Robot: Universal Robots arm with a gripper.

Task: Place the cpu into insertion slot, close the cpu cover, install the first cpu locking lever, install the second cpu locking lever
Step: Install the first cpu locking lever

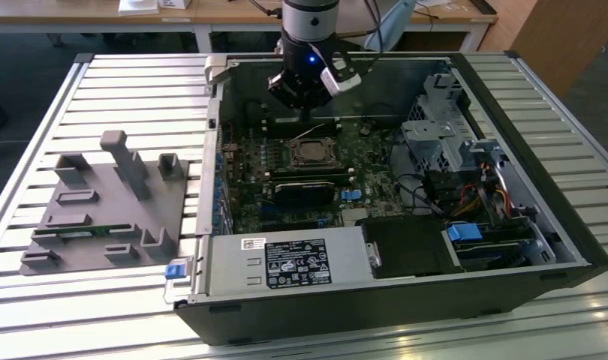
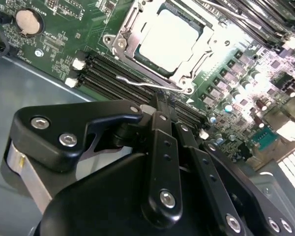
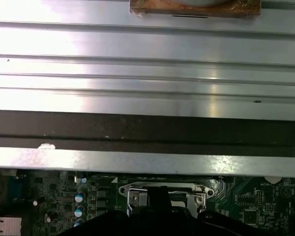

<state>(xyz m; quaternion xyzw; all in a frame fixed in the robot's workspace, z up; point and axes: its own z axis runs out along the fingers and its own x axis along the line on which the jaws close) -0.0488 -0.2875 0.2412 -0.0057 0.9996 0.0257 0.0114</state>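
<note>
Inside the computer case (image 1: 574, 240) on the slatted table (image 1: 133, 90), the cpu (image 2: 169, 39) is sitting beneath its lowered cpu cover (image 2: 130, 37), the gripper (image 2: 156, 105), jaws pinched together empty, hovering beside a seemingly unlatched locking lever (image 2: 137, 81).

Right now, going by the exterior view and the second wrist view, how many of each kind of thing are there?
Computer case: 1
Grey holder block: 1
Chip: 1
Cover frame: 1
End effector: 1
Total: 5
</note>
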